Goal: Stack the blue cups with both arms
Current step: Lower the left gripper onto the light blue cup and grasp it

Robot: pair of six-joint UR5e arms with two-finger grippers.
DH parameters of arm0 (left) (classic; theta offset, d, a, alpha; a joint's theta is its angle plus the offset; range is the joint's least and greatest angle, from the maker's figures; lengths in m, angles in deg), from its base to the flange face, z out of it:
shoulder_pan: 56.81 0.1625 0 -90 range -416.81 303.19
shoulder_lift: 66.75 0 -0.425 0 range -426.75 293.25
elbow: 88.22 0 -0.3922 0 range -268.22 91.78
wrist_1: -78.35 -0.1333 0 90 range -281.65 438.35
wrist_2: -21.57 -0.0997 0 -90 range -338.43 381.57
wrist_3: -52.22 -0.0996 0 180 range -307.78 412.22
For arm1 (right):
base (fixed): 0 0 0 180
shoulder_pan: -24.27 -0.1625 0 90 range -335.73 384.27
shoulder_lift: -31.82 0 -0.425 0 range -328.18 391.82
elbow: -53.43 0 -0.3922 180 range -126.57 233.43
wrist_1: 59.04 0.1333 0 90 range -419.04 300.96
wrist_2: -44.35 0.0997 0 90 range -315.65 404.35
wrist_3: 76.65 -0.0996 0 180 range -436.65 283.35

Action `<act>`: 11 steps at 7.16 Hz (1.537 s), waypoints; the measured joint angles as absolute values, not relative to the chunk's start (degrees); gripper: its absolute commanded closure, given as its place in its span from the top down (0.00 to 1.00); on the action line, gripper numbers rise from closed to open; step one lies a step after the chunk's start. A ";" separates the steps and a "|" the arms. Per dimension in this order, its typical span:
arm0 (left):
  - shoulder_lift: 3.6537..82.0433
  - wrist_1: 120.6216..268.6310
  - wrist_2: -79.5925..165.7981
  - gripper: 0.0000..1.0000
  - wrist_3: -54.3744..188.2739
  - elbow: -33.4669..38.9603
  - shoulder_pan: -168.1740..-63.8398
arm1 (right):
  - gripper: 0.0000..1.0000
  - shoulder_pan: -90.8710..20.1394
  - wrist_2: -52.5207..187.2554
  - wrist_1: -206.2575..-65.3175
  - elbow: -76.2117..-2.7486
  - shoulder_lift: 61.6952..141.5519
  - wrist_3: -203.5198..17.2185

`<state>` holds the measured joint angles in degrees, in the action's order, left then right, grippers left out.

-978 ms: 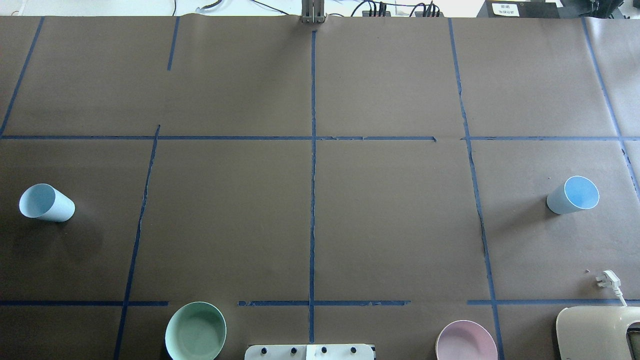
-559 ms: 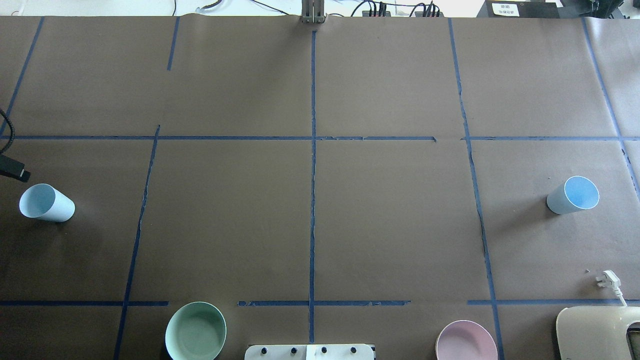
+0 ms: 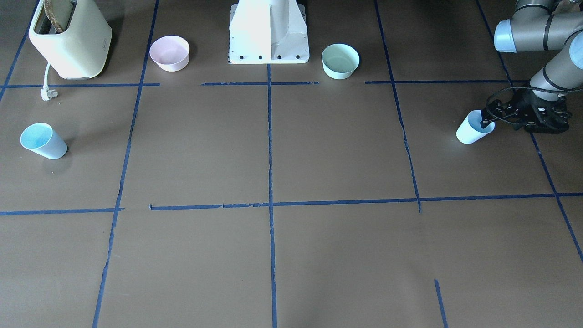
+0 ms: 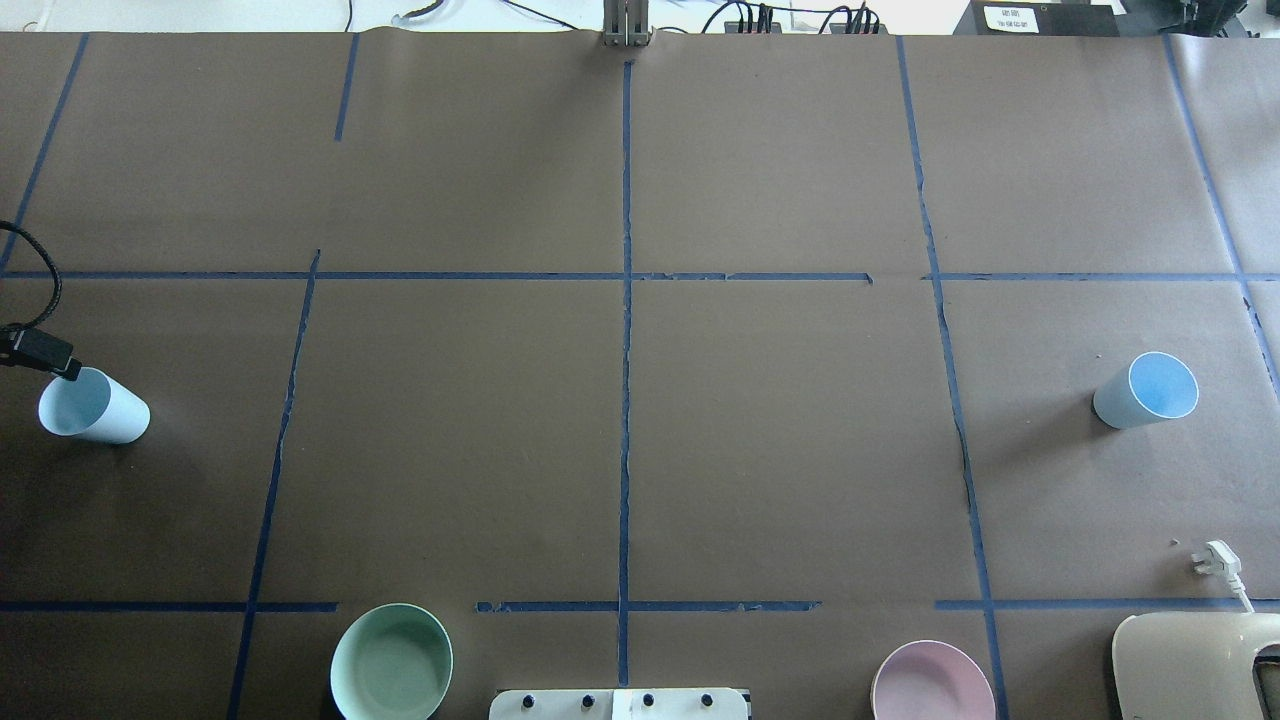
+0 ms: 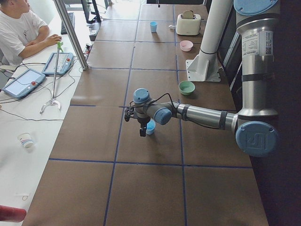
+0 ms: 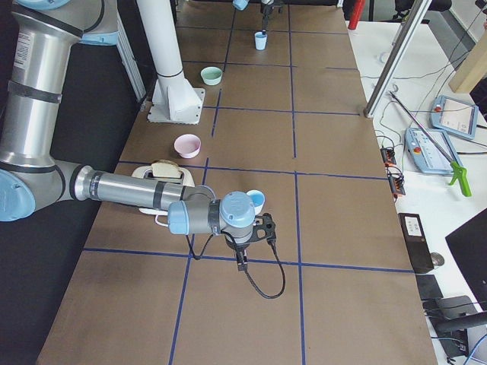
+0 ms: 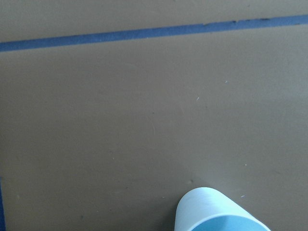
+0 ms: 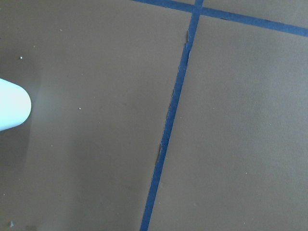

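Two pale-blue cups stand upright, far apart. The left cup [image 4: 95,407] is at the table's left end and also shows in the front view [image 3: 471,131] and the left wrist view [image 7: 216,214]. My left gripper [image 3: 494,122] hangs over its rim and looks open, with one finger [image 4: 60,365] at the rim's far side. The right cup [image 4: 1145,390] stands alone at the right end. My right gripper [image 6: 242,258] shows in the exterior right view, just beyond that cup [image 6: 256,201]. It is open.
A mint-green bowl [image 4: 390,662] and a pink bowl [image 4: 932,685] flank the white pedestal [image 3: 268,32] near the robot's edge. A cream toaster [image 3: 68,38] with its loose plug [image 4: 1215,560] stands at the robot's right. An operator [image 5: 19,28] sits past the far side.
My left gripper has come in from the overhead view's left edge and moved down to the left cup's rim. Both cups have stayed in place.
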<state>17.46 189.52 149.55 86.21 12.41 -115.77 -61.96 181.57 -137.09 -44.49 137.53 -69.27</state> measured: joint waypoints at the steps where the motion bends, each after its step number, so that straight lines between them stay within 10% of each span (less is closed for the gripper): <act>1: 17.45 189.55 149.54 0.88 86.23 11.86 -114.87 | 1.00 -61.96 181.55 -137.09 -44.49 137.52 -69.27; 2: 17.45 189.59 149.30 0.36 86.23 11.27 -114.23 | 1.00 -61.96 181.55 -137.09 -44.48 137.52 -69.27; 3: 17.47 189.61 148.85 0.14 86.23 10.87 -113.85 | 1.00 -61.96 181.54 -137.09 -44.45 137.53 -69.27; 11: 20.57 186.05 151.53 0.00 86.55 14.82 -113.55 | 1.00 -61.96 181.59 -137.00 -44.16 137.52 -69.26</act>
<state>20.57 186.05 151.53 86.55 14.82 -113.55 -61.96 181.59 -137.00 -44.16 137.52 -69.26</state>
